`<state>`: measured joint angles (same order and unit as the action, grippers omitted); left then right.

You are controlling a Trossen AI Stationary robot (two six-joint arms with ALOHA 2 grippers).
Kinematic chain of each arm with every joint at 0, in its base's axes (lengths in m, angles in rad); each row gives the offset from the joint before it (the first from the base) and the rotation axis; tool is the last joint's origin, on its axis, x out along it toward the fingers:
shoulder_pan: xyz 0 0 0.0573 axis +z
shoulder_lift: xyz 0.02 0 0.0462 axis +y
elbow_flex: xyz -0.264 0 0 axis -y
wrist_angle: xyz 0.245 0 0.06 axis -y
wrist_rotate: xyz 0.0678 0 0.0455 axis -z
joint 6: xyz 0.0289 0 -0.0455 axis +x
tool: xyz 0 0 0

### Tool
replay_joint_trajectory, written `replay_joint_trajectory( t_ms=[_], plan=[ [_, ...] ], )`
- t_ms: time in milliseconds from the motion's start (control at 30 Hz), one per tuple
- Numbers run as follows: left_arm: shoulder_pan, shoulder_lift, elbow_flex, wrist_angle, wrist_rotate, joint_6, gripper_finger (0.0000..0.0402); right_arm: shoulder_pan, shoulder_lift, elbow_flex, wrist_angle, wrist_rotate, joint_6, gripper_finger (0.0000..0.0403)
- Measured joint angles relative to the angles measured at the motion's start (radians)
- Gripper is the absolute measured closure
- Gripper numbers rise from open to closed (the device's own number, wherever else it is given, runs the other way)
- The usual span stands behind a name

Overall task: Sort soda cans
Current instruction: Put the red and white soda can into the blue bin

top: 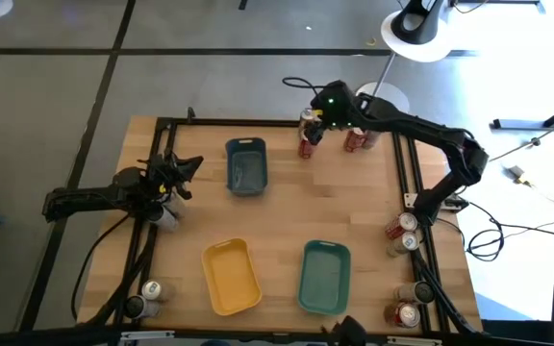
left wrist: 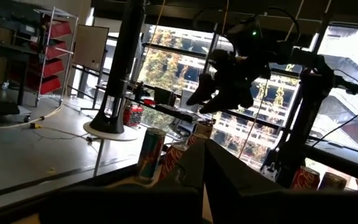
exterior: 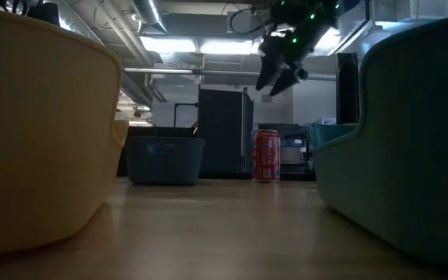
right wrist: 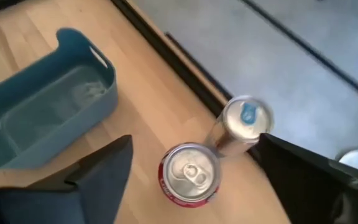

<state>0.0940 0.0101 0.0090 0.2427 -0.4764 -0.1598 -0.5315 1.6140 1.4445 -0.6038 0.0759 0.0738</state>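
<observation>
My right gripper (right wrist: 192, 142) hangs open above two upright cans at the table's far edge, a red one (right wrist: 189, 174) and a silver one (right wrist: 241, 124), touching neither. The red can sits between the fingers in the right wrist view. The low view shows this gripper (exterior: 281, 74) well above a red can (exterior: 267, 155) that stands on its base. My left gripper (top: 183, 176) waits shut at the table's left edge, near a can (top: 166, 214). More cans (top: 357, 140) stand farther right along the far edge.
A dark blue tray (top: 246, 165) lies left of the right gripper. The yellow tray (top: 231, 276) and teal tray (top: 324, 277) sit near the front edge. Cans stand at the right edge (top: 402, 231), the near right corner (top: 407, 312) and the near left corner (top: 148, 292).
</observation>
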Motion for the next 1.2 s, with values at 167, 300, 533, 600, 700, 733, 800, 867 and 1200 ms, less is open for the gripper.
replay_joint_trajectory(
  t_ms=[167,300,533,600,700,733,800,867,1200],
  plan=[
    [0.000,0.000,0.000,0.000,-0.002,0.004,0.0402,0.002,0.044,-0.002,-0.006,0.002,0.024,0.0016],
    [0.000,0.000,0.000,0.000,-0.002,0.011,0.0402,0.002,0.048,-0.002,0.008,0.032,0.029,0.0044],
    [0.000,0.000,0.000,0.000,-0.003,0.006,0.0402,-0.006,0.062,-0.001,0.019,0.049,0.081,0.0061],
    [0.000,0.000,0.000,0.001,-0.008,0.016,0.0402,-0.012,0.081,-0.001,0.020,0.045,0.110,0.0063],
    [0.000,0.000,0.000,0.000,-0.019,0.037,0.0402,-0.021,0.121,-0.001,0.002,0.036,0.146,0.0063],
    [0.000,0.000,0.000,0.000,-0.019,0.037,0.0402,-0.022,0.135,-0.001,0.000,0.034,0.157,0.0064],
    [0.000,0.000,0.000,-0.001,-0.020,0.032,0.0402,-0.021,0.156,-0.001,0.001,0.026,0.178,0.0064],
    [0.000,0.000,0.000,-0.001,-0.020,0.032,0.0402,-0.020,0.170,-0.001,0.004,0.020,0.184,0.0064],
    [0.000,0.000,0.000,-0.001,-0.019,0.030,0.0402,-0.018,0.202,-0.001,-0.061,0.064,0.207,0.0064]
  ],
)
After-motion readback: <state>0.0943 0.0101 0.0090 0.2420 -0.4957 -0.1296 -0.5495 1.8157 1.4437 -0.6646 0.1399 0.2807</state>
